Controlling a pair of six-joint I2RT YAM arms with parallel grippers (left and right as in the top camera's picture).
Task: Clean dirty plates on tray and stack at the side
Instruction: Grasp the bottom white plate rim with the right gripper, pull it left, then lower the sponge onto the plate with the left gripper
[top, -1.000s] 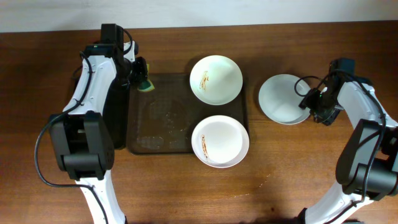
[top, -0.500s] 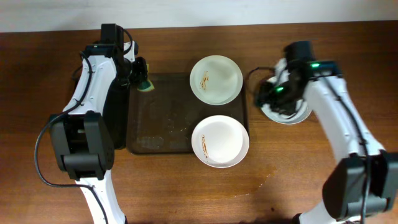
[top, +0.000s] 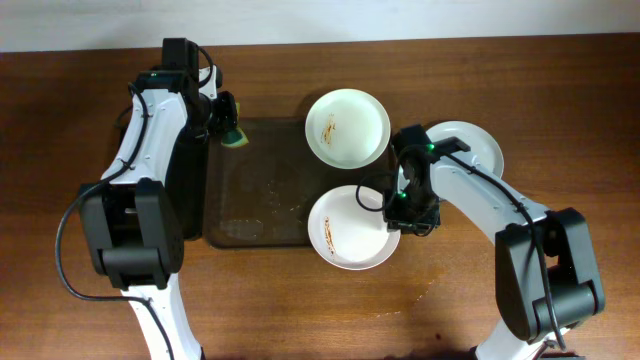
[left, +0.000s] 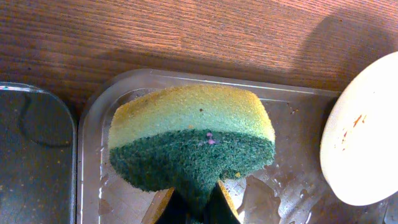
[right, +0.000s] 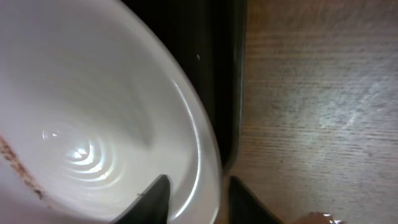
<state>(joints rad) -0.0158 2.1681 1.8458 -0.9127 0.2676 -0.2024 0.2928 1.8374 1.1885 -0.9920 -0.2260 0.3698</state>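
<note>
On the counter (top: 300, 300) the side plate (top: 478, 140) lies clean, right of the tray (top: 255, 190); I judge one third done. The far plate (top: 347, 128) and near plate (top: 345, 230), both smeared, sit on the tray. The right gripper (right: 196, 190) straddles the near plate's rim; whether it pinches, I cannot tell. The left gripper (left: 194, 205) clamps a sponge (left: 193, 134) at the tray's far-left corner.

A brown wooden table (top: 300, 310) fills nearly the whole overhead view, its grain running side to side. Along the far edge shows a narrow pale strip of wall (top: 400, 18). The light is soft, casting blurred shadows on the wood and a dull sheen on the grain in the right wrist view. A faint pale scuff (top: 428, 287) marks the near part of the tabletop.
</note>
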